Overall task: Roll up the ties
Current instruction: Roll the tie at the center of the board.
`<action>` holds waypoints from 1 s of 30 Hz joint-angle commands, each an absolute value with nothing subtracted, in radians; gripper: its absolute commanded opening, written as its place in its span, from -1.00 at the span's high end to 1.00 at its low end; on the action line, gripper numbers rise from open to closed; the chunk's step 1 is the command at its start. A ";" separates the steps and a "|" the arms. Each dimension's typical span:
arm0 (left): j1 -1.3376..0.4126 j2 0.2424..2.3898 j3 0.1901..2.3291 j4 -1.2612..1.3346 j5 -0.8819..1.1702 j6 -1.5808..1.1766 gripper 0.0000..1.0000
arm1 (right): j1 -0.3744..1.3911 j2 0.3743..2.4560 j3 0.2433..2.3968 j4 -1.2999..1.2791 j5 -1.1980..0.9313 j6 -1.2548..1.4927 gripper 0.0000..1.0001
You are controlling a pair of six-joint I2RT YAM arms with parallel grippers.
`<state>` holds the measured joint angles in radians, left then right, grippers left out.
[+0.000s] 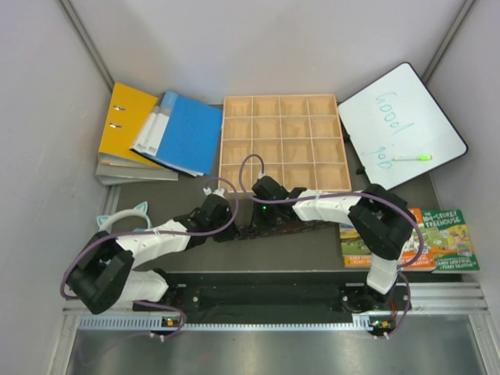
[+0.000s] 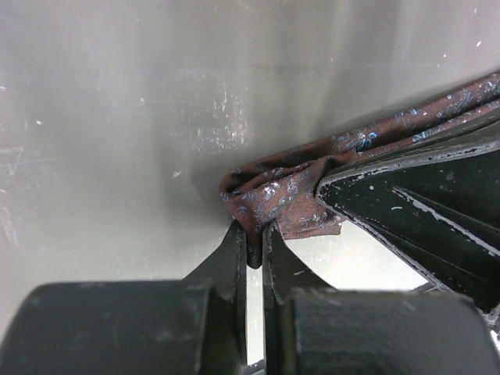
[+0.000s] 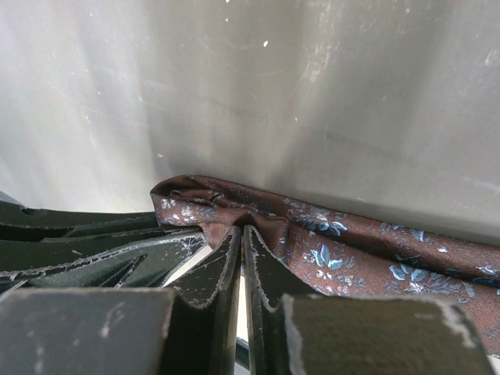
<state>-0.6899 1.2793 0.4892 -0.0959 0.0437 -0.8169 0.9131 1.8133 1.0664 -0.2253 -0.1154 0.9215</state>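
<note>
Your dark grey desk (image 1: pixel 312 251) holds: yellow ring binder (image 1: pixel 125 121), blue folder (image 1: pixel 186 134), pale wooden grid tray (image 1: pixel 222 141), white dry-erase board (image 1: pixel 426 105), colourful picture book (image 1: pixel 451 238), brown patterned necktie (image 1: pixel 301 227).

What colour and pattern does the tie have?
The tie is dark reddish-brown with small pale blue leaf-like sprigs, clearest in the right wrist view.

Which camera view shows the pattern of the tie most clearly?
The right wrist view: the tie lies close, its bluish floral motifs sharp. The left wrist view shows only a bunched end; the top external view shows just a dark strip.
</note>
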 commanded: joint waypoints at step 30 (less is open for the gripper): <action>-0.721 1.272 0.804 -0.595 -0.075 -0.699 1.00 | 0.982 1.901 1.167 -0.143 -0.202 0.992 0.83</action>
